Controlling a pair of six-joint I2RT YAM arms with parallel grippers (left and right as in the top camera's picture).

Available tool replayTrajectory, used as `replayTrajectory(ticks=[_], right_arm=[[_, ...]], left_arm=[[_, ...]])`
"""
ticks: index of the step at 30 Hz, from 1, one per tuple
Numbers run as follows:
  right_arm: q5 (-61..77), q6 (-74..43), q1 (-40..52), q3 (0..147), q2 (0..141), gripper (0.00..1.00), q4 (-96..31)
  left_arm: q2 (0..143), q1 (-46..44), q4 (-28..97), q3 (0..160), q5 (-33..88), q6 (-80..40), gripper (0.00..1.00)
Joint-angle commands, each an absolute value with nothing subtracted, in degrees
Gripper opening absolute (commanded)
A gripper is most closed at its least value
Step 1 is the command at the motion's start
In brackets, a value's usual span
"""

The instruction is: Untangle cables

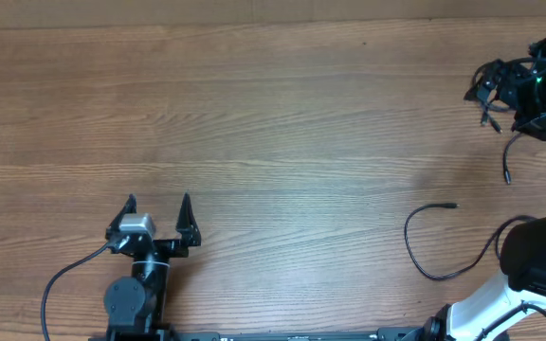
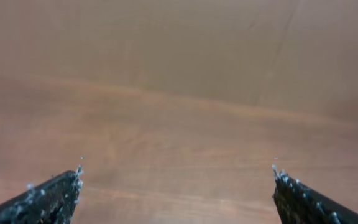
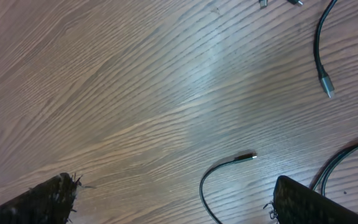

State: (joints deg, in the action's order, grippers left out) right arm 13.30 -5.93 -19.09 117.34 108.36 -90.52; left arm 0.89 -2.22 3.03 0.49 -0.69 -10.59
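Note:
One thin black cable (image 1: 423,248) lies in a loop on the wooden table (image 1: 273,123) at the right, its plug (image 1: 453,205) pointing right. Another cable (image 1: 506,156) runs down from a dark bunch (image 1: 489,106) near my right gripper (image 1: 482,85) at the far right. In the right wrist view, my right gripper (image 3: 174,183) is open and empty above the table. The looped cable (image 3: 205,184) lies below it, and a second cable end (image 3: 319,56) lies at the upper right. My left gripper (image 1: 157,204) is open and empty at the front left, and no cable shows in the left wrist view (image 2: 177,171).
The right arm's base and white link (image 1: 529,275) stand at the front right, beside the looped cable. A thicker black robot wire (image 1: 64,284) curves off the left gripper. The table's far edge (image 1: 254,21) runs along the top.

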Motion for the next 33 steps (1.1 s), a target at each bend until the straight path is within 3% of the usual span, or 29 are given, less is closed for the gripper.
replayTrajectory(ticks=[1, 6, 33], right_arm=[[13.8, -5.5, -19.07, 118.56, 107.46, 1.0, -90.35], [13.8, -5.5, -19.07, 118.56, 107.46, 1.0, -90.35], [13.8, -5.5, -19.07, 118.56, 107.48, 1.0, -90.32]], left_arm=[[0.16, -1.78, 4.51, 0.27, -0.27, -6.57, 1.0], [0.19, -1.78, 4.54, 0.27, 0.34, -1.65, 1.0], [0.25, -1.85, 4.47, 0.3, 0.99, -1.87, 1.0]])
